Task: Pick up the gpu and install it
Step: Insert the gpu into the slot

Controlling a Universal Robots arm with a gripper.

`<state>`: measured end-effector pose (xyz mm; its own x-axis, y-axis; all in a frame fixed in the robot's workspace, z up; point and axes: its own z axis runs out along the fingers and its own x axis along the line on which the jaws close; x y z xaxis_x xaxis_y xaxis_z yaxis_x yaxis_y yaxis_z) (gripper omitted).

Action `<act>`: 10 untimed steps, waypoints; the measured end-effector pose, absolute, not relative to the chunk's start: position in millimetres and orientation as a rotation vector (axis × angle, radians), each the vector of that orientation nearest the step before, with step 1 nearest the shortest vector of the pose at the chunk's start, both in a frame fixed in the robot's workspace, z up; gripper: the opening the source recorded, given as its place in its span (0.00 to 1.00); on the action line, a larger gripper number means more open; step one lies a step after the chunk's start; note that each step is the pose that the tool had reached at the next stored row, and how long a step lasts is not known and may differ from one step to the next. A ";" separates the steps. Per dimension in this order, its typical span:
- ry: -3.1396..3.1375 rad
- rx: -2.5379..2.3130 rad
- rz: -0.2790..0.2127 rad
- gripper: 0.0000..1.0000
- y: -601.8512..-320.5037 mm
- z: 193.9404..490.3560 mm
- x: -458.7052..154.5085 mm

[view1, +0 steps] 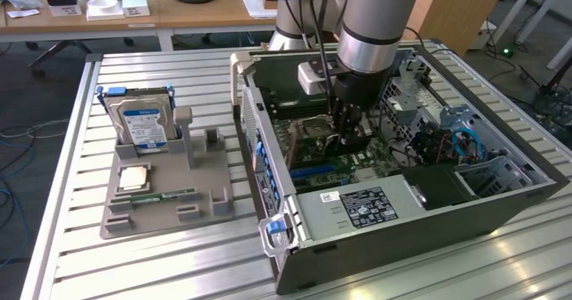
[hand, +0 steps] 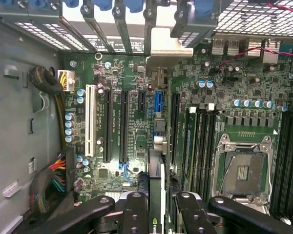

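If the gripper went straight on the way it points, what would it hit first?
Probably the motherboard, near the blue slot, reached first by the gpu that the gripper holds; how far off is unclear.

UR arm: silver-grey tube, dark band, blk cables alongside. White box at wrist. Blk gripper, linkage fingers w/ silver screws.

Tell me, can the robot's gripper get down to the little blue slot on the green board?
Probably yes. The computer case lies open on top, and the gripper hangs inside it, above the green board. Only the gpu it grips stands between it and the blue slot.
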<state>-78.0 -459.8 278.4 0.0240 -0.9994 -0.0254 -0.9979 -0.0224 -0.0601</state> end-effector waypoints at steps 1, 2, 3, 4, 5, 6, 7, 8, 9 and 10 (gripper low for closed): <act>2.153 -2.204 -0.037 0.26 -459.8 278.4 -78.0; 2.153 -2.203 -0.037 0.26 -459.7 278.0 -78.4; 2.153 -2.203 -0.037 0.26 -459.7 277.5 -78.8; 2.153 -2.203 -0.037 0.26 -459.6 277.0 -79.3; 2.153 -2.203 -0.037 0.26 -459.5 276.6 -79.9; 2.153 -2.203 -0.037 0.26 -459.4 276.0 -80.5; 2.153 -2.203 -0.037 0.26 -459.3 275.5 -81.1; 2.153 -2.203 -0.037 0.26 -459.2 275.3 -81.5; 2.153 -2.203 -0.037 0.26 -459.0 275.1 -81.9; 2.153 -2.203 -0.037 0.26 -458.7 274.8 -82.2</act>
